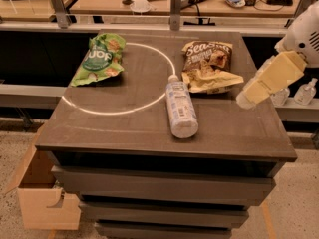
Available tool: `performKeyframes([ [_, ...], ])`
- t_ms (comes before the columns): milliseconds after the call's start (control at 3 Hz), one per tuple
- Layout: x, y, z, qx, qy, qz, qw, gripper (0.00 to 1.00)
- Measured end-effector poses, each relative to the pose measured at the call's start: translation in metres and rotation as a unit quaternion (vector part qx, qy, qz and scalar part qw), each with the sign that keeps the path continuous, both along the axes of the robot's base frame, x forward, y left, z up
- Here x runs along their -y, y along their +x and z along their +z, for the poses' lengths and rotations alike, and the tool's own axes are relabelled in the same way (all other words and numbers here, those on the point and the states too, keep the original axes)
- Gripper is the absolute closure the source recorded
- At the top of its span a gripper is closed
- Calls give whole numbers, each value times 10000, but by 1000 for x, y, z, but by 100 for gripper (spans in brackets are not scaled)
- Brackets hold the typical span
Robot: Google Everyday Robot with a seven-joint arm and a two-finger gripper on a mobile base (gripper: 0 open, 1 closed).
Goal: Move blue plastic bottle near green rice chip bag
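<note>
Cream pincer (247, 97) right of bottle (180, 108)

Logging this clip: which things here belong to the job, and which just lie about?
Job: blue plastic bottle, lying at centre; green rice chip bag, far left; hand, raised at far right.
Lying about: brown chip bag; cardboard box, lower left.

At far right, the robot's gripper (249, 97): a blocky wedge of pale cream plastic. Behind it sits a rounded white arm housing (299, 39), ribbed with short dark vent slots (312, 30).
</note>
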State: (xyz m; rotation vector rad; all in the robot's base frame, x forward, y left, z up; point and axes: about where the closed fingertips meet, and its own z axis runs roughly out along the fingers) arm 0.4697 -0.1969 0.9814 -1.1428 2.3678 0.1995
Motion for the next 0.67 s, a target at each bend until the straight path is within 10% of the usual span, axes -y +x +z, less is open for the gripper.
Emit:
performKeyframes([
  [667, -51, 37, -23, -1010, 333, -1138, 9878, 0],
])
